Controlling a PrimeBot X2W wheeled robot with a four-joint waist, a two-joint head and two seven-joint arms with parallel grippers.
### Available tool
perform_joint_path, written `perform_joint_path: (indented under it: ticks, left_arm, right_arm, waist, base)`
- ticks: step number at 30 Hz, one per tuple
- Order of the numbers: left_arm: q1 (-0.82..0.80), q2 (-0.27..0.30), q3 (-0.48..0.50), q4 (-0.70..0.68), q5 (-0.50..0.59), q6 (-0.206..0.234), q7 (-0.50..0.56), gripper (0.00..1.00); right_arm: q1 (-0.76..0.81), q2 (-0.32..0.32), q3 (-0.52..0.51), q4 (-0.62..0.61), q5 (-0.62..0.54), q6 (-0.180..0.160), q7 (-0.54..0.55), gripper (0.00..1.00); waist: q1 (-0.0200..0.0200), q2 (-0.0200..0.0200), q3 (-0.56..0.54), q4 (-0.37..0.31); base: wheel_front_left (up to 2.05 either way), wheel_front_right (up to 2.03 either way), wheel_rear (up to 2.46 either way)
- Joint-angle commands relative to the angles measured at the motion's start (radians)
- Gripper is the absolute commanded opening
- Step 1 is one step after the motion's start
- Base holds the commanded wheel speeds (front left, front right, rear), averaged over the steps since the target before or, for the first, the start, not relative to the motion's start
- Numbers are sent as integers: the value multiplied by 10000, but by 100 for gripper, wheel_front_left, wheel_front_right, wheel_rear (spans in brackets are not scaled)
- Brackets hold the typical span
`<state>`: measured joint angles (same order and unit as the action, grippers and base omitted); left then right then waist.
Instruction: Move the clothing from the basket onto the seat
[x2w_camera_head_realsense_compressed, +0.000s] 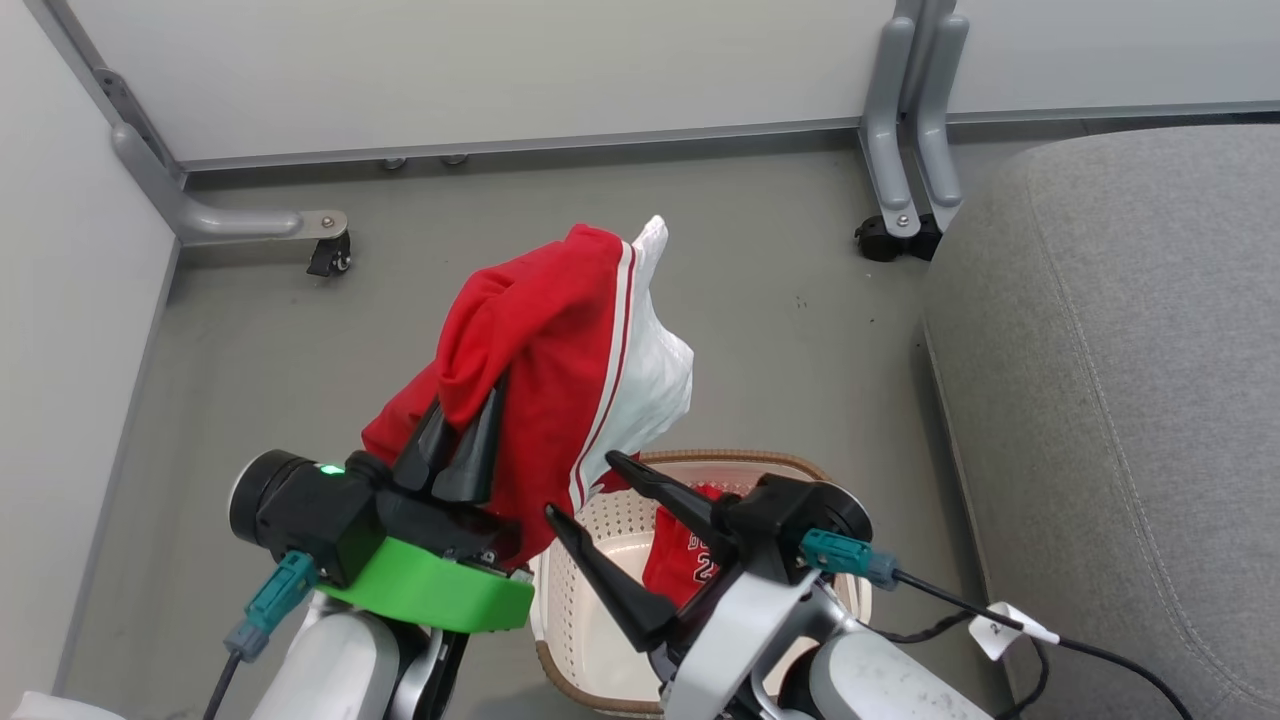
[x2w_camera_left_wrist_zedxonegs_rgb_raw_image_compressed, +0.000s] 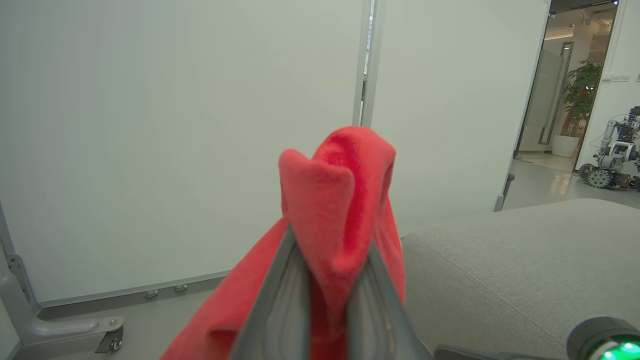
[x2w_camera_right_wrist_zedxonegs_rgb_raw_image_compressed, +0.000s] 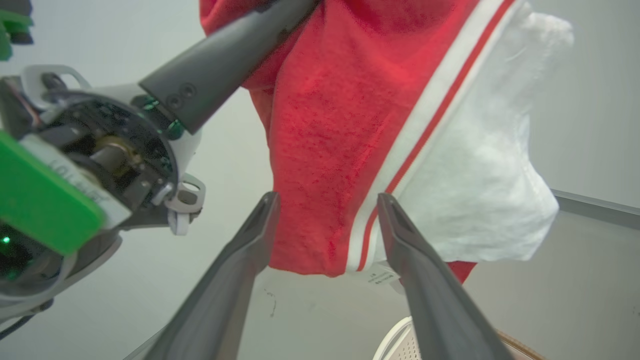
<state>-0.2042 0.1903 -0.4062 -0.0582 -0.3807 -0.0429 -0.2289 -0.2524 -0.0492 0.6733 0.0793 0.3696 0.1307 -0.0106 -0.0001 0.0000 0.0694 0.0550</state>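
The grey floor (x2w_camera_head_realsense_compressed: 760, 300) carries the cream basket (x2w_camera_head_realsense_compressed: 720, 458), standing at the bottom middle of the head view, near the light-grey seat (x2w_camera_head_realsense_compressed: 1120, 400) that rises along the floor's right side; a red jersey (x2w_camera_head_realsense_compressed: 680, 565) lies inside the basket; the partitions' grey feet (x2w_camera_head_realsense_compressed: 240, 222) rest on black castors (x2w_camera_head_realsense_compressed: 330, 258) at the far edge.

Bright even light, soft shadows, wide-angle wrist views.

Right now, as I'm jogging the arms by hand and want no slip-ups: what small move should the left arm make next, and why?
Probably swing the left gripper to the robot's right, toward the seat, keeping it shut. It pinches the red shorts, which hang lifted over the basket, and the seat lies to that side.
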Motion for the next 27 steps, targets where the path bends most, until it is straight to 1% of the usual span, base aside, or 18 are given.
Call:
perform_joint_path:
  ticks: [1,3,8,16,27]
  left_arm:
    - [-229,-16,-28,40,64,-9,-27,0]
    - [-251,-26,-73,92,62,-33,-39,0]
    - [-371,-70,-220,176,111,-61,-72,0]
    - [-489,-184,-471,327,201,-96,-96,0]
    - [-604,-306,-717,411,161,-145,-120,0]
  right_arm:
    - [-277,-27,198,156,153,1,-96,100]
    - [-581,-25,445,381,280,1,-165,100]
    - [-1067,-24,601,940,511,1,-356,100]
    - [-1605,-21,999,1465,1054,1,-570,100]
    - [-2314,-19,981,2374,1274,1,-894,100]
  waist:
    - [1,0,65,71]
    - [1,0,99,115]
    - [1,0,156,243]
    - [1,0,250,395]
    - [1,0,252,503]
  base:
    - [0,0,0]
    - [0,0,0]
    - [0,0,0]
    - [0,0,0]
    - [0,0,0]
